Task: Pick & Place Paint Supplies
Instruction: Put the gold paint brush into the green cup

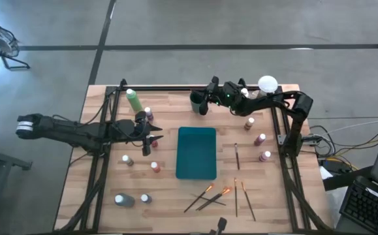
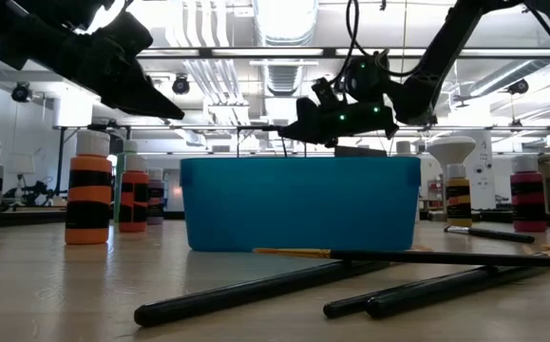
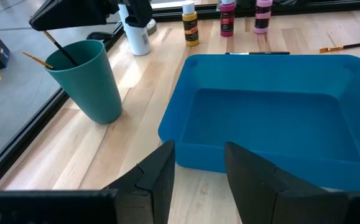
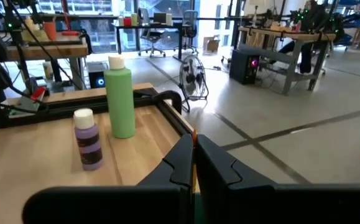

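Observation:
A teal cup (image 1: pixel 197 102) stands near the far edge, and one wooden-handled brush (image 3: pixel 36 60) leans in it. My right gripper (image 1: pixel 203 101) hovers just above the cup, shut on a second brush (image 3: pixel 60 48). My left gripper (image 1: pixel 155 138) hangs open at the left of the flat teal tray (image 1: pixel 196 153), its fingers (image 3: pixel 161 177) holding nothing. The light-green bottle (image 1: pixel 134 100) and a purple bottle (image 4: pixel 88 140) stand at the far left. Small white-capped bottles (image 1: pixel 260 139) stand upright on both sides of the tray. Several brushes (image 1: pixel 208 196) lie flat near the front edge. My right gripper pinches a thin brush between its two shut fingers; a sliver of its wooden handle (image 4: pixel 194 133) shows between the fingertips. The fingers lie about level, reaching from the table's right. The brush slants down below them, and its lower end (image 3: pixel 68 57) is inside the cup.
A white-domed object (image 1: pixel 267 83) stands at the far right corner beside my right arm. Black frame rails (image 1: pixel 100 163) run along the table's left, right and far edges. One brush (image 1: pixel 237 155) lies just right of the tray.

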Available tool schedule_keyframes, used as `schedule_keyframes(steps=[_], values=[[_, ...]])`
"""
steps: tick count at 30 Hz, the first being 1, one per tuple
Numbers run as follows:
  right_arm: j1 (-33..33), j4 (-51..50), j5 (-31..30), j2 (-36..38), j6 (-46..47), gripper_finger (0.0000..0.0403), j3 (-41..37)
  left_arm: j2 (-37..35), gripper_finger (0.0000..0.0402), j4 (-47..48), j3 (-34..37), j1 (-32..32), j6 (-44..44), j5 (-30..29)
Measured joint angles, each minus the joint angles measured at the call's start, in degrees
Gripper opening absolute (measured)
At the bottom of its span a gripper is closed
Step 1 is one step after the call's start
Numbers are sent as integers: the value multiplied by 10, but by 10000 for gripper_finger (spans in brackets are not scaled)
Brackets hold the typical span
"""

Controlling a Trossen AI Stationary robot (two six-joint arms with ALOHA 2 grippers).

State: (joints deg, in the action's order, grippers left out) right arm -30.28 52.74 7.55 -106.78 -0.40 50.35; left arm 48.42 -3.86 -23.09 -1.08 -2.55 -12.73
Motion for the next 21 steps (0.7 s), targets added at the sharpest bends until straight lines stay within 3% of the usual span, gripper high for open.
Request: schedule_keyframes(steps=[21], values=[[-1,-48,-13,1,-17,8,0,0,145,0,0,0,0,0]])
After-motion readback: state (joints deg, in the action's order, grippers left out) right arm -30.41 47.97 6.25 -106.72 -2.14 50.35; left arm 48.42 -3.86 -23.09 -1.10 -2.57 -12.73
